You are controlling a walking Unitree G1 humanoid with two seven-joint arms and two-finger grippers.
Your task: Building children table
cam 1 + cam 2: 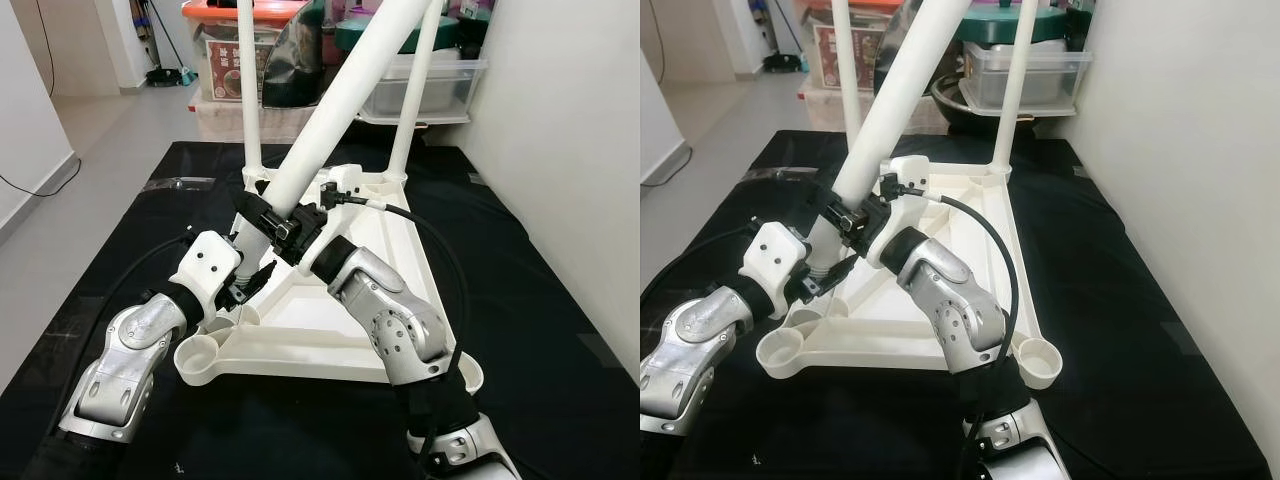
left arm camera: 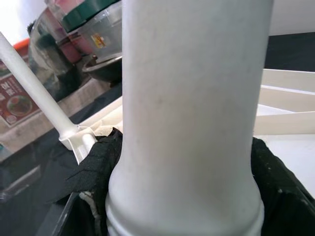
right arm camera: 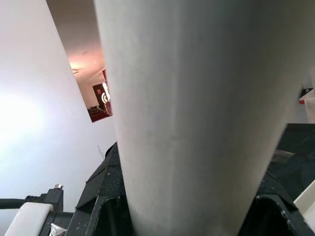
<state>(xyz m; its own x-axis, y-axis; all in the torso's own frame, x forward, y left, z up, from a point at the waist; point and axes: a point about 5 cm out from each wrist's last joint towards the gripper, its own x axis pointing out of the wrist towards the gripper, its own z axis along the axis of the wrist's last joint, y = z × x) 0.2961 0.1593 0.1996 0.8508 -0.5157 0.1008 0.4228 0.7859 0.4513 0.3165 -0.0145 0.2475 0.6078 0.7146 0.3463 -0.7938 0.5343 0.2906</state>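
Right gripper (image 1: 283, 228) and left gripper (image 1: 248, 272) are both clamping the tilted white table leg (image 1: 335, 110), left fingers (image 2: 96, 164) near its base, over the upturned white tabletop (image 1: 390, 240) lying on the black mat (image 1: 540, 300).

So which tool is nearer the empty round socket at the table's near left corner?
Left. The left tool clamps the tilted white leg low, just above that socket; the right tool grips the leg higher up.
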